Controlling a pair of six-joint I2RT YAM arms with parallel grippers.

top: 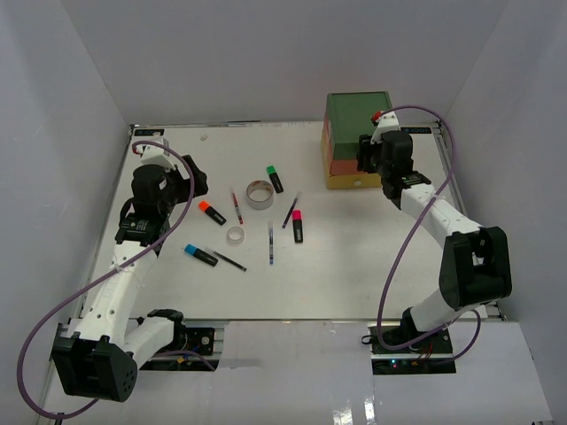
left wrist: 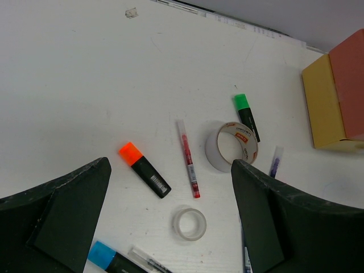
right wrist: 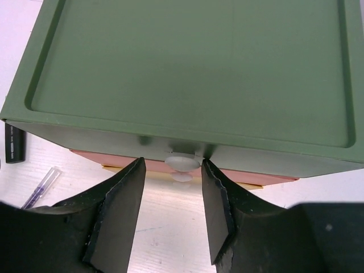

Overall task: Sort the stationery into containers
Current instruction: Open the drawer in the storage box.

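Now, the right claw (right wrist: 173, 165) is seen held open at the front of the drawer unit (top: 358, 142). Its fingers (right wrist: 122, 210) are set either side of the white knob (right wrist: 182, 161) on the green drawer (right wrist: 187, 74). A sliver of gap is seen on the left side, but whether the right pad is touching the knob cannot quite be told. The orange drawer (left wrist: 350, 85) and the yellow drawer (left wrist: 324, 102) are stacked beneath the green one, and all three look to be pushed in.

Over on the other side, the left claw (left wrist: 170, 165) is spread wide above the bench (top: 177, 283), with nothing held in it. The stationery is scattered on the bench, well apart from the drawers. An orange-capped highlighter (left wrist: 145, 169) is lying beside a red pen (left wrist: 187, 166). The grey tape roll (left wrist: 232, 147) is found just beside a green-capped highlighter (left wrist: 245, 115). The small whitish tape roll (left wrist: 189, 223) is placed nearer the arms, a blue-capped highlighter (top: 200, 255) is seen to its left, and a pink-capped highlighter (top: 298, 226) to its right.
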